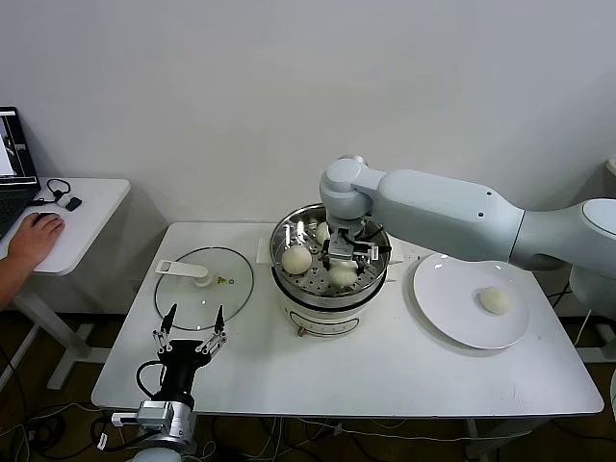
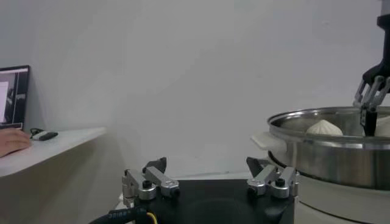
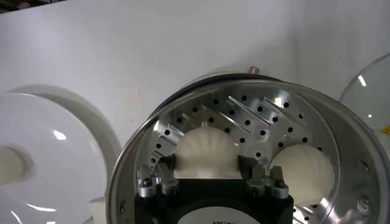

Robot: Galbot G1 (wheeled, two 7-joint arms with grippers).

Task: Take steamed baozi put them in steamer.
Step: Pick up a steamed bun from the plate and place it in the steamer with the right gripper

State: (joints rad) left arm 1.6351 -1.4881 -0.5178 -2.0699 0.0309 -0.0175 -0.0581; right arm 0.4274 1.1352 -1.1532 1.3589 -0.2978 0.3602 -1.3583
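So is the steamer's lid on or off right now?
Off. The glass lid lies flat on the table, left of the steamer, whose open basket shows three baozi; the right tool reaches inside.

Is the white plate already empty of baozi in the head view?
No: one baozi still lies on the white plate, right of the steamer.

Head cam looks down over worktop (image 1: 385,375); left wrist cam low, level, facing steamer (image 2: 332,149) side-on; right wrist cam close above, inside it. All three share steamer.
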